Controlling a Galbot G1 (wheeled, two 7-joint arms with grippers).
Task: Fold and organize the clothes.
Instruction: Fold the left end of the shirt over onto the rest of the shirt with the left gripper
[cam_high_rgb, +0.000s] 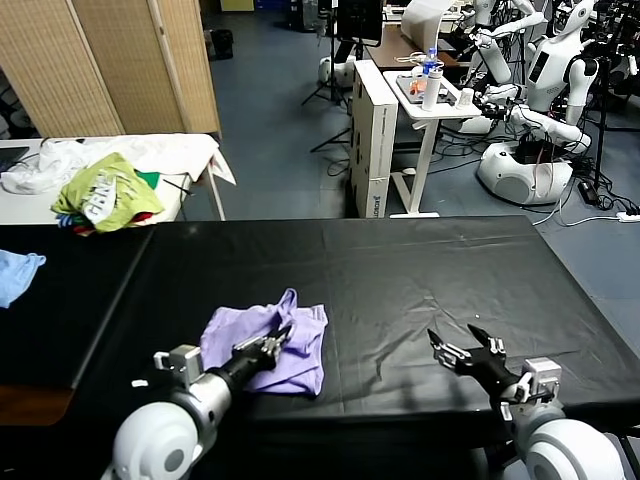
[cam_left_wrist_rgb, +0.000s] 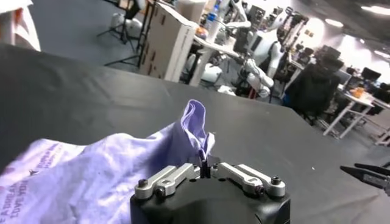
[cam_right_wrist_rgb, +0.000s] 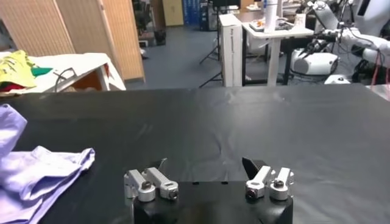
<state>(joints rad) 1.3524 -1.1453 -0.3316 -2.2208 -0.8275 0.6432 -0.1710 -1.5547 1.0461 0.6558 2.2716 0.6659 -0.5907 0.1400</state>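
— So, where is the lavender T-shirt (cam_high_rgb: 268, 350) now?

— It lies crumpled on the black bench (cam_high_rgb: 400, 280), at the near left part, with one fold raised up. The purple print is visible on the side next to the left arm.

— And the left hand (cam_high_rgb: 277, 343)?

— Its fingers are together, clamped on the raised fold of the shirt.

— The right hand (cam_high_rgb: 468, 350)?

— It hangs just over the bench at the near right, well apart from the shirt. Its fingers stand wide apart and hold nothing.

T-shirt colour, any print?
Pale lavender T-shirt, darker purple lettering near one edge; left wrist view shows it best.
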